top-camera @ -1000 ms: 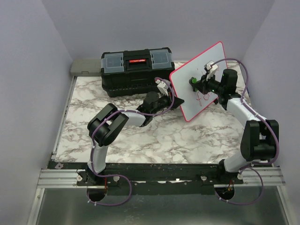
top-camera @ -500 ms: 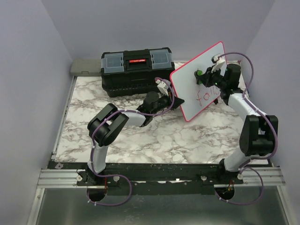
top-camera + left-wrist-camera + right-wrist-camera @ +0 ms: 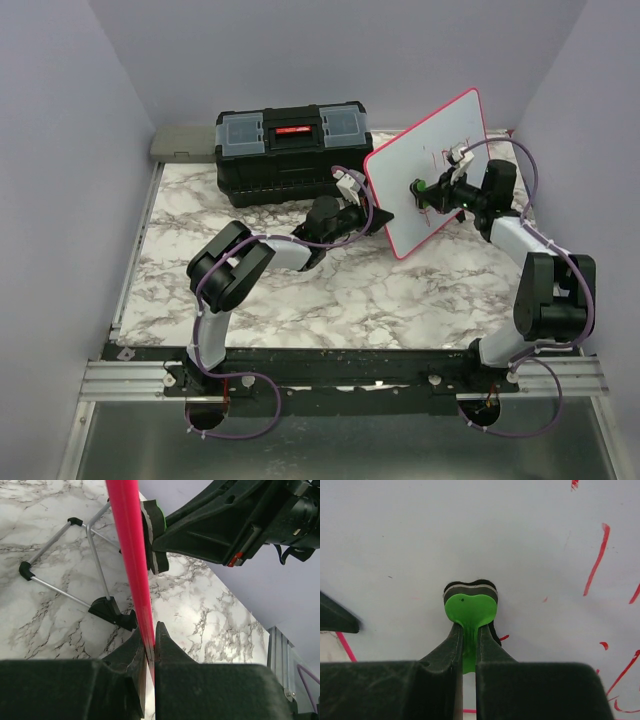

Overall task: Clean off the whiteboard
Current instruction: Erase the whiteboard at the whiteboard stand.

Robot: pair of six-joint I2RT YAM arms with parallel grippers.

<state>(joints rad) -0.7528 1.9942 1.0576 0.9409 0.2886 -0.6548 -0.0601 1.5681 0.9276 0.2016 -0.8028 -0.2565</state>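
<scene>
The whiteboard, white with a pink-red rim, stands tilted on its wire stand at the right of the table. My left gripper is shut on its left rim, seen edge-on in the left wrist view. My right gripper is shut on a green eraser and presses its felt pad against the board face. In the right wrist view the eraser sits between the fingers. Red marks remain on the board at the right.
A black toolbox with a red label on its handle stands at the back of the marble table, left of the board. A grey flat object lies behind it. The board's wire stand with black feet rests on the table.
My right gripper has swept the eraser over the board, up and then back down to its middle. The red writing at the lower middle still shows in part. The left arm has not moved.
</scene>
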